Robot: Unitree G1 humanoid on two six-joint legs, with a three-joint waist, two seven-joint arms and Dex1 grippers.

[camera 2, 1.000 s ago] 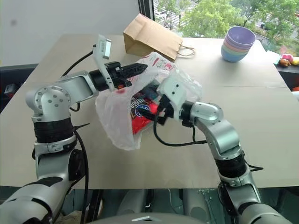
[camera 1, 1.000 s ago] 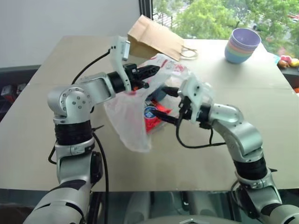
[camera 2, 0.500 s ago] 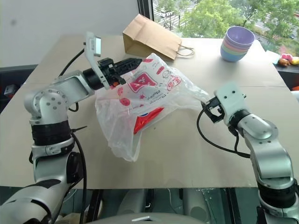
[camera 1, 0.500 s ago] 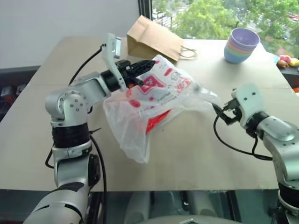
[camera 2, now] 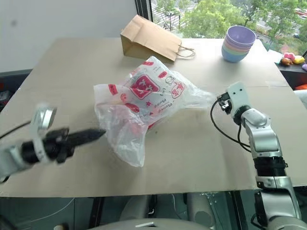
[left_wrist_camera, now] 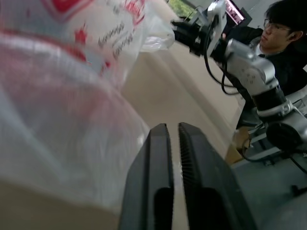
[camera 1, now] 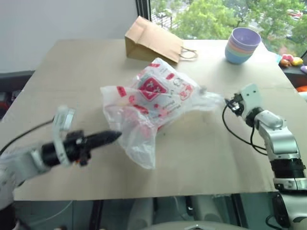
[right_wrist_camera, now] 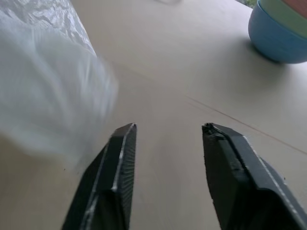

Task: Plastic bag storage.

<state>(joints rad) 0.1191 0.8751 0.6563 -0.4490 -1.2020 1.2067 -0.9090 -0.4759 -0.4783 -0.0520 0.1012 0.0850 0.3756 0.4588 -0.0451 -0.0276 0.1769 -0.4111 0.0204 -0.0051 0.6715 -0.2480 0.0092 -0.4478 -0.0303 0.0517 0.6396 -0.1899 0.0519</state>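
While the plastic bag [camera 1: 151, 103] is lying crumpled on the tabletop [camera 1: 206, 148], both end effectors are hanging empty beside it. Left end effector [camera 1: 108, 138] is showing fingers nearly together with a thin gap; right end effector [right_wrist_camera: 165, 139] is standing with fingers parted.

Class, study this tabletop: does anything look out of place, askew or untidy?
Yes. The plastic bag lies crumpled and puffed up in the middle of the table, not folded or stored, with one stretched corner trailing toward the right tool. Neither tool holds it; the left tool points at its near edge.
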